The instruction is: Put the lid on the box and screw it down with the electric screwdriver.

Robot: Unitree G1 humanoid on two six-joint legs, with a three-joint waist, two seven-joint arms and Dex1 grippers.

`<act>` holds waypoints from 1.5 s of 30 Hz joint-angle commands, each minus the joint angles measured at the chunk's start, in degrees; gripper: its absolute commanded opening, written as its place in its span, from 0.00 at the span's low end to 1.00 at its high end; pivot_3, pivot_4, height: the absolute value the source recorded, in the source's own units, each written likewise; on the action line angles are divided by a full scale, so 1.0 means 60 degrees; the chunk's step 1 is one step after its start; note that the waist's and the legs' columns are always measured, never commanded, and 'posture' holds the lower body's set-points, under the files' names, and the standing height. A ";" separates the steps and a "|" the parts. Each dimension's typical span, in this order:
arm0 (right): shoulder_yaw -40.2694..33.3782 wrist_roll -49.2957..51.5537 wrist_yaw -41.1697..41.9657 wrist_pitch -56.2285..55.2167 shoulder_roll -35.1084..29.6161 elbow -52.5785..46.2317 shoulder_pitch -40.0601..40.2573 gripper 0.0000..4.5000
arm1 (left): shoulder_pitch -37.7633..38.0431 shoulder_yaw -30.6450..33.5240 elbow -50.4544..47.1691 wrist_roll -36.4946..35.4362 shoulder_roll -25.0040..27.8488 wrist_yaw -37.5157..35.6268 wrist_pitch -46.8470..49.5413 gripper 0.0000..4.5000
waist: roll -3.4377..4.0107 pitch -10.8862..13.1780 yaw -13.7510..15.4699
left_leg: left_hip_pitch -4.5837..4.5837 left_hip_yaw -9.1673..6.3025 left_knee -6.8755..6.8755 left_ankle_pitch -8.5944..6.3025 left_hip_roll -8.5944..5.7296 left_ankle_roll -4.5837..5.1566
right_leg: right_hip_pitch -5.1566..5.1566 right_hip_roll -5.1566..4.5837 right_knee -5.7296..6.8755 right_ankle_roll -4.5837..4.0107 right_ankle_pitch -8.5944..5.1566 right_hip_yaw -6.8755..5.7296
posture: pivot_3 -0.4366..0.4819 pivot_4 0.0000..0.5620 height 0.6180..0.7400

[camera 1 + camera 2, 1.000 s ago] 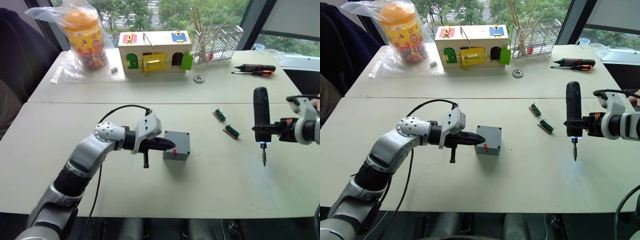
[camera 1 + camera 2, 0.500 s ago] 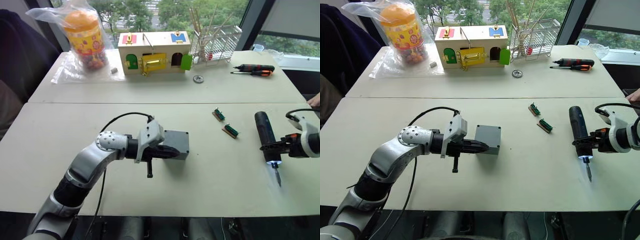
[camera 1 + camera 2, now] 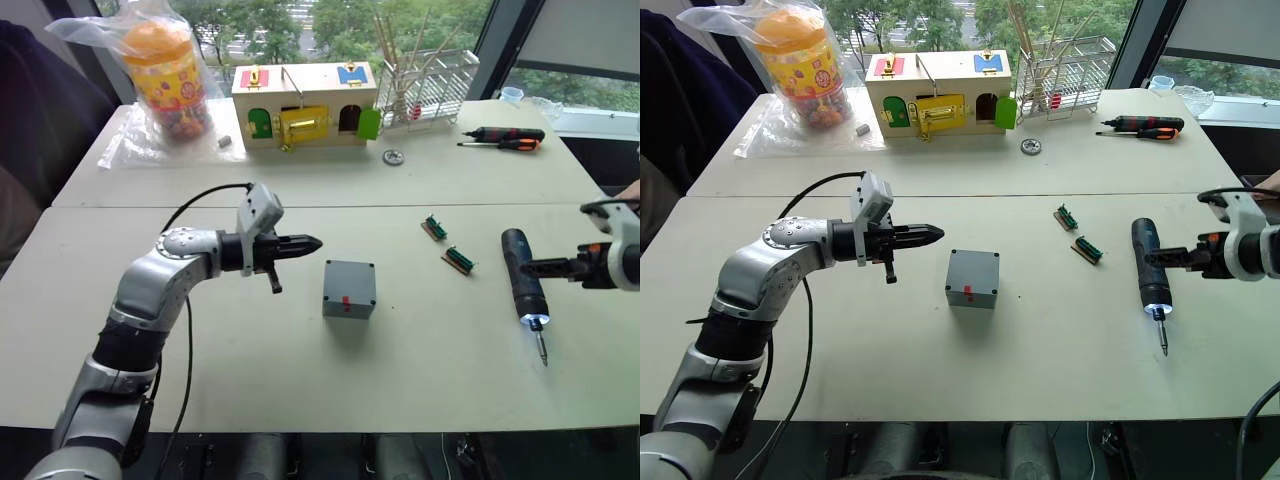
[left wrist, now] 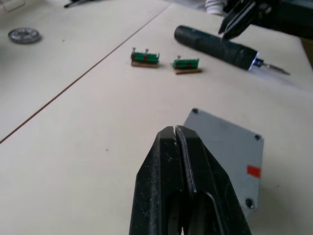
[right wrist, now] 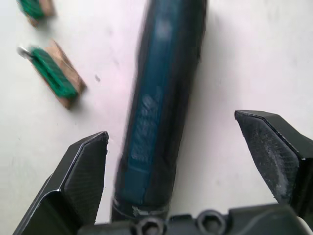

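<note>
Pressing its two black fingers together with nothing between them, the left gripper hovers above the table, pointing toward the box and a little apart from it. The right gripper is spread wide, its matte wedge-shaped fingers set on either side of the screwdriver without touching it.

That screwdriver is a thick, smooth, dark blue-black cylinder lying flat on the table near its right edge. Its long axis runs roughly away from the robot, the thin metal bit pointing back toward the near edge, with a small light glowing at that end. The box is a grey plastic cube with rounded corners, a small red mark on its near side, and the lid seated flat on top, screw holes at its corners. It stands alone mid-table with bare pale surface all round.

Two small green connector blocks lie between box and screwdriver, nearer the far seam.
</note>
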 commanded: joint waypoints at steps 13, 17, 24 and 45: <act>0.0096 0.1169 -0.0247 -0.1426 0.2282 -0.8134 0.3982 0.99 | 0.0261 -0.1655 0.0920 0.1569 -0.0120 -0.0824 -0.1047 0.00 | -0.0054 0.0009 0.0324 | 0.0007 -0.0041 0.0054 0.0007 -0.0009 0.0004 | 0.0063 -0.0007 -0.0012 0.0015 0.0028 -0.0021 | 0.48 0.27 0.71; 0.0603 0.0788 -0.0640 -0.1685 0.2873 -0.7833 0.3751 0.99 | -0.0219 -0.2060 0.1675 0.2065 -0.0564 -0.0998 -0.1604 0.00 | -0.0057 0.0010 0.0310 | 0.0002 -0.0039 0.0050 0.0008 -0.0010 0.0006 | 0.0050 -0.0001 -0.0007 0.0014 0.0028 -0.0021 | 0.48 0.27 0.71; 0.0909 0.0920 -0.0949 -0.1410 0.3508 -0.8312 0.3794 0.99 | -0.1232 -0.2495 0.3148 0.2760 -0.1315 -0.1417 -0.2694 0.00 | -0.0058 0.0010 0.0326 | 0.0002 -0.0037 0.0051 0.0011 -0.0013 0.0012 | 0.0054 -0.0001 -0.0004 0.0014 0.0028 -0.0022 | 0.48 0.27 0.71; 0.0219 0.0471 -0.1245 -0.1942 0.2406 -0.8571 0.4324 0.99 | -0.1084 -0.2020 0.2958 0.3699 -0.0979 -0.1829 -0.3268 0.00 | -0.0066 0.0012 0.0204 | -0.0001 -0.0036 0.0050 0.0000 -0.0014 0.0035 | 0.0040 -0.0008 0.0001 0.0014 0.0029 -0.0018 | 0.48 0.27 0.71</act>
